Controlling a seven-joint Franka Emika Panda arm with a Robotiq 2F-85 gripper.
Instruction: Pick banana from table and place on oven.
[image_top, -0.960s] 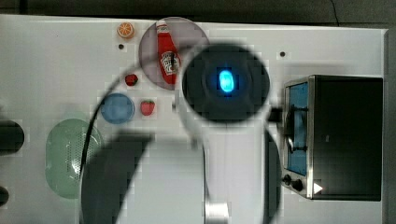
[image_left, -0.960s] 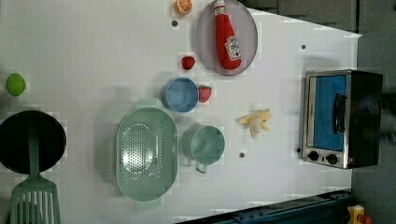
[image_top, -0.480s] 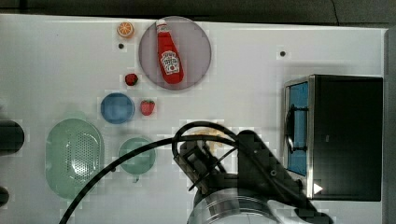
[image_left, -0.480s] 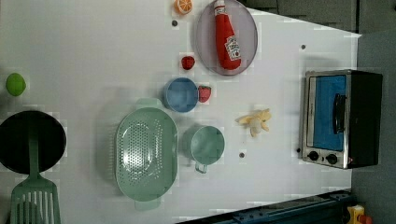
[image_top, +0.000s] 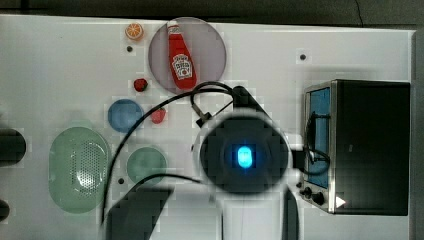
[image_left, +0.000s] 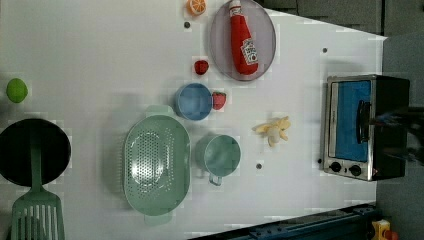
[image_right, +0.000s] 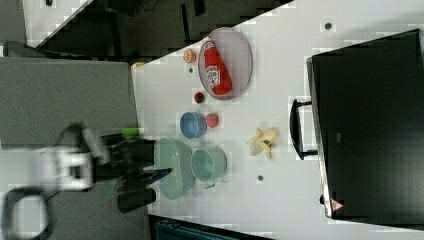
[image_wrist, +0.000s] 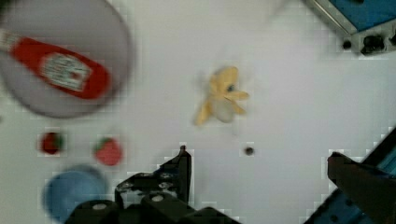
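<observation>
My hand (image_wrist: 261, 161), fingers wide apart, now hangs over the banana (image_wrist: 222, 95), ready to descend.

ketchup bottle (image_left: 243, 40): you've got it lying flat on the grey plate (image_left: 265, 55)
orange slice (image_left: 196, 6): just beside the plate, near the far edge
strawberries: one (image_left: 201, 67) near the plate, the other (image_left: 219, 100) just beside the blue bowl (image_left: 193, 102)
green colander (image_left: 156, 164): beside the green cup (image_left: 218, 155)
lime (image_left: 16, 90): well apart, on the left view's left
black pan (image_left: 15, 150): green spatula (image_left: 37, 212) laid over it
</observation>
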